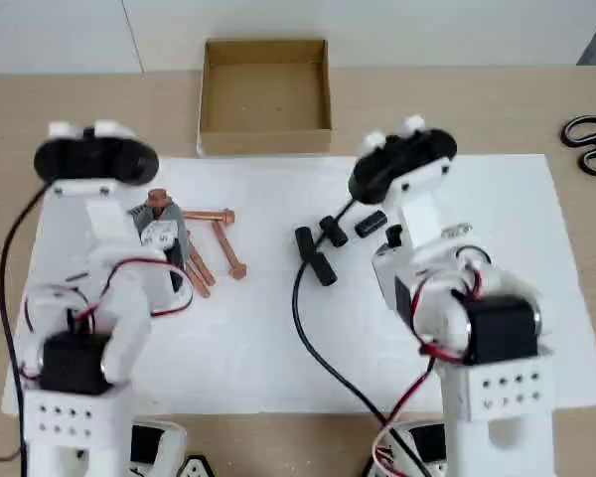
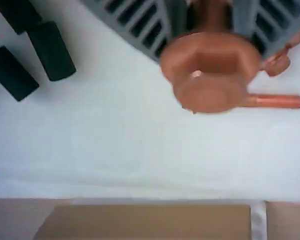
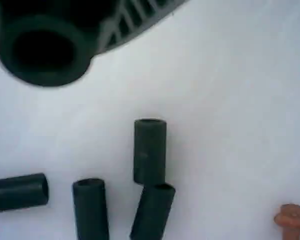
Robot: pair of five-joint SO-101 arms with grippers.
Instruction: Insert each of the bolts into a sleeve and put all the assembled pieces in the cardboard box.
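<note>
The box (image 1: 264, 94) sits at top centre, brown floor showing. The left claw (image 2: 210, 35) pinches a bolt (image 2: 207, 75); the right claw (image 3: 65, 22) pinches a sleeve (image 3: 37, 52).

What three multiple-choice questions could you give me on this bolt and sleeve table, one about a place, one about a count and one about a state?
1. Where is the cardboard box?
A) beyond the white sheet's far edge
B) under the right arm
C) on the sheet between the arms

2. How many black sleeves lie loose on the sheet?
A) two
B) four
C) seven

3. What state is the left gripper in?
A) open, empty
B) shut on a black sleeve
C) shut on a copper bolt

Answers: 1 A, the high view shows it on the table past the sheet; 2 B, the right wrist view shows four lying flat; 3 C, the bolt's head sits between its jaws.
</note>
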